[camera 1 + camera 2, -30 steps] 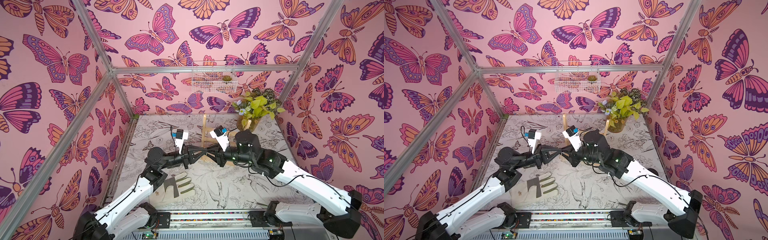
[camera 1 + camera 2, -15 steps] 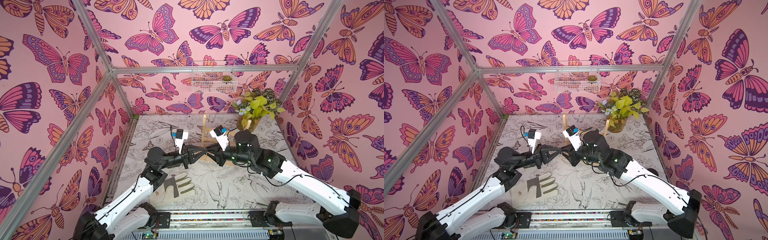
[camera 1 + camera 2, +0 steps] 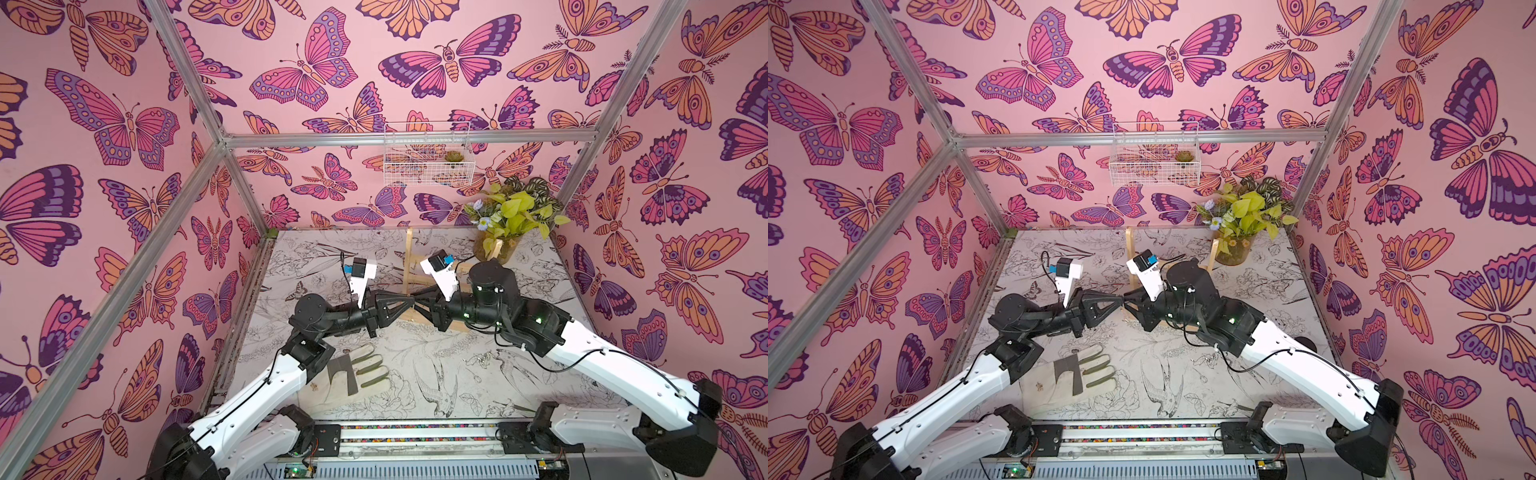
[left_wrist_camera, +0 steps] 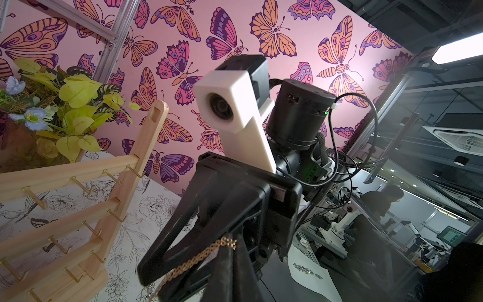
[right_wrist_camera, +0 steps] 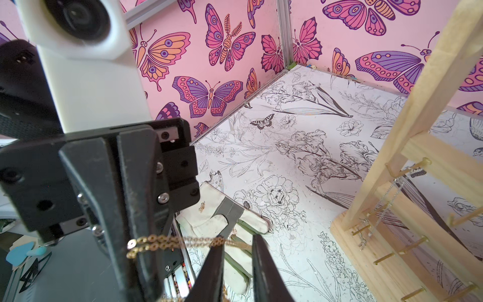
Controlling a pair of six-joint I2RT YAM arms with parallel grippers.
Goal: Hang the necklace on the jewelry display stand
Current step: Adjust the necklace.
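Scarcely shifted since a second ago, with left gripper [image 3: 409,302] and right gripper [image 3: 422,300] meeting tip to tip over the middle of the table [image 3: 457,374]. Pinches the gold necklace [image 5: 167,241] fast in the left fingers and trails it across the right tips, parted a crack, any hold there impossible to tell. Leaves the jewelry display stand [image 3: 409,253] upright just at 12 o'clock of them, work glove [image 3: 353,374] at 7 o'clock.

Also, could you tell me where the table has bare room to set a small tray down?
Two free patches: the back-left corner between the left wall and the jewelry display stand, and the front centre between the glove and the small glittery heap. Crowded: mid-table, where left hand and right hand meet on the necklace, and around the plant pot.
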